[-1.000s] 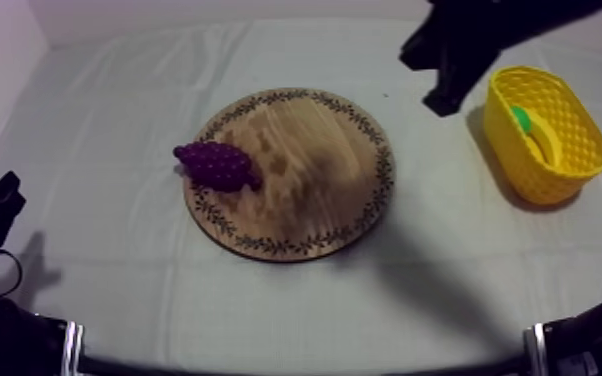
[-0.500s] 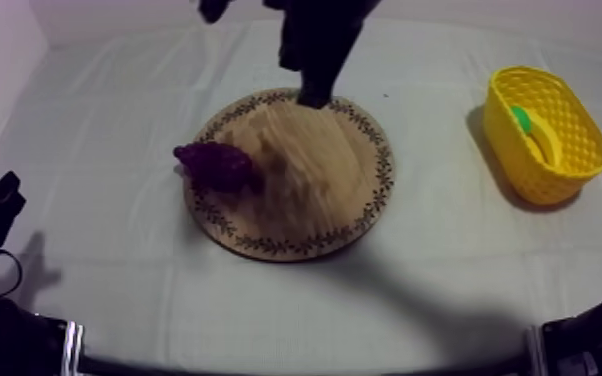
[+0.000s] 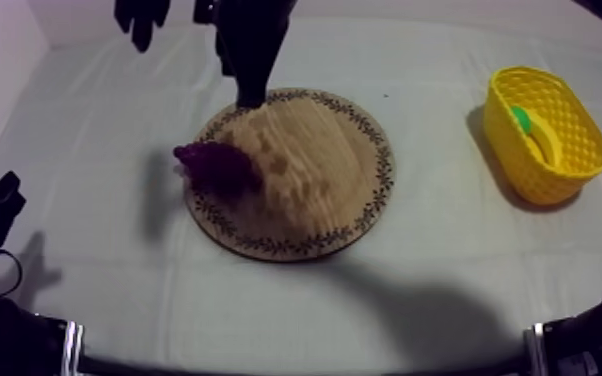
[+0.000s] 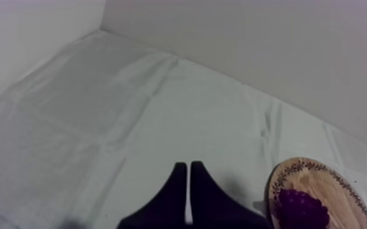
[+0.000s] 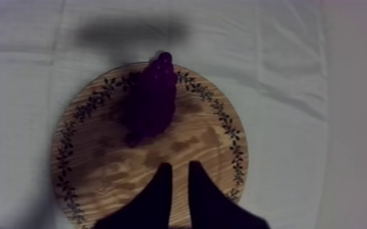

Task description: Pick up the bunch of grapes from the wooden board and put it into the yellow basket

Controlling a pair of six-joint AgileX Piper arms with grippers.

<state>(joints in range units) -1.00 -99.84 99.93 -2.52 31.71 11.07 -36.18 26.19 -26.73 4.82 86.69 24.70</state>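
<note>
A purple bunch of grapes (image 3: 217,165) lies on the left part of the round wooden board (image 3: 315,170). My right gripper (image 3: 252,100) hangs above the board's far left rim, apart from the grapes. In the right wrist view its fingers (image 5: 178,167) stand a little apart over bare wood, open, with the grapes (image 5: 152,100) lying ahead of them on the board (image 5: 204,152). My left gripper (image 3: 0,195) rests low at the table's left edge. Its fingers (image 4: 189,165) lie together, shut on nothing, with the grapes (image 4: 302,209) and board (image 4: 338,189) off to one side.
The yellow basket (image 3: 565,170) stands at the table's right side, holding a banana (image 3: 543,145) and a green fruit (image 3: 520,118). Bare cloth lies between board and basket and along the front edge.
My right arm has swept left from beside the basket, across the far side of the board, to above its far left rim. Grapes and left arm have not moved.
</note>
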